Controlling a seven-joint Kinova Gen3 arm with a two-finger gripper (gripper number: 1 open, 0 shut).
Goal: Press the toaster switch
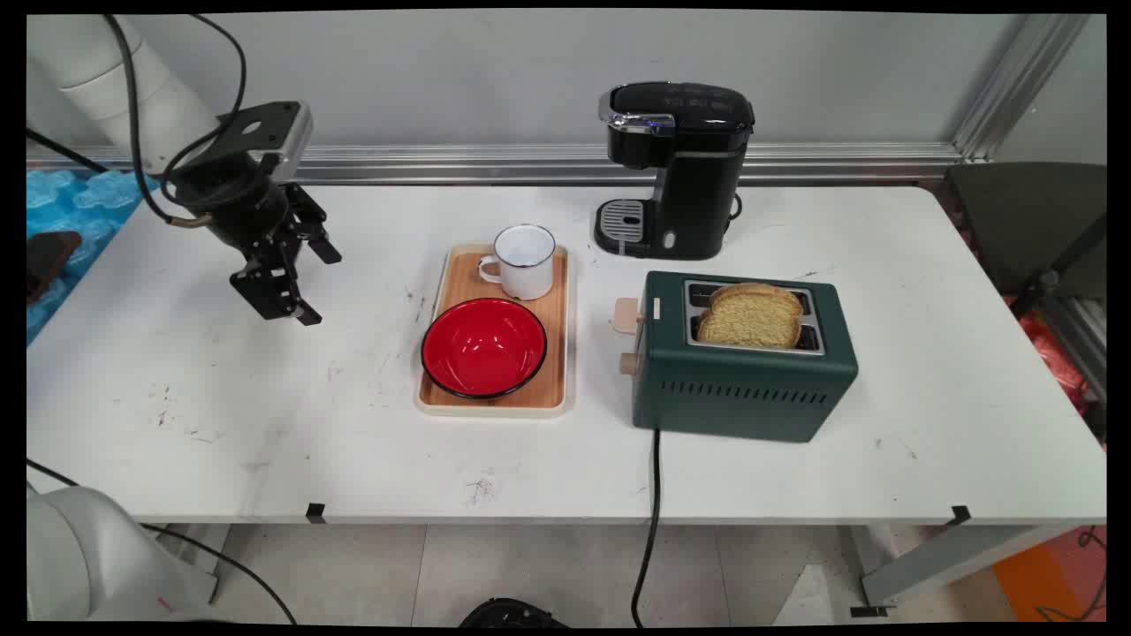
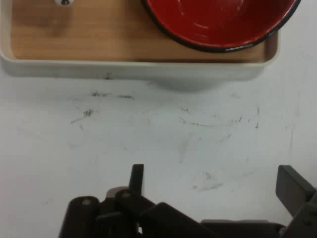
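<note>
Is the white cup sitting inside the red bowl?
No, the white cup stands on the wooden tray behind the red bowl, beside it rather than inside it.

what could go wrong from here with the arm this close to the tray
1. The open black two-finger gripper hangs over bare table left of the wooden tray with a cream rim; a low sideways sweep might shove the tray.
2. The red bowl with a black rim and white enamel mug sit loose on it and may slide or tip.
3. Black cables hanging from the arm could snag.
</note>
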